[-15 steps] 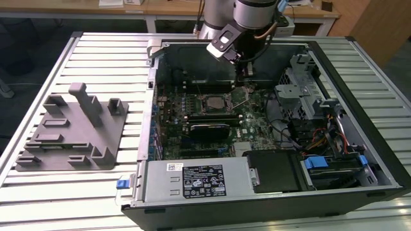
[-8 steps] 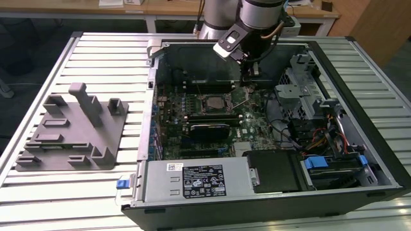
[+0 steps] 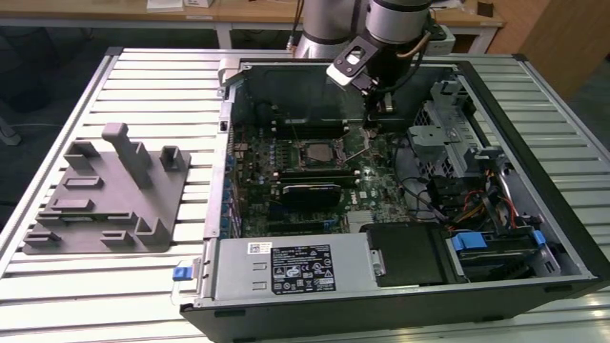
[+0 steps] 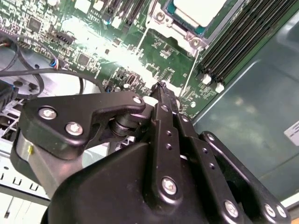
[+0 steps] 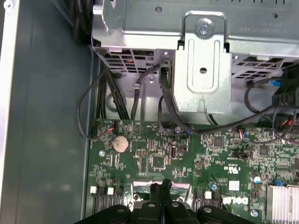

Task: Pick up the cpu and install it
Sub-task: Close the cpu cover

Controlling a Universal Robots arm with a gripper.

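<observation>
The black, bolted gripper (image 4: pixel 161 89) hangs over the green motherboard (image 5: pixel 205 154), slim fingers pressed together, holding nothing. The flat, silvery-topped square cpu (image 4: pixel 198 10) lies inside its metal socket frame (image 4: pixel 161 19).

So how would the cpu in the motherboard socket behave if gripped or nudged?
The cpu looks flat with a metal top, so probably rigid and light. Its smooth top may be slippery. Sitting inside the socket frame, it likely wouldn't slide sideways.
</observation>
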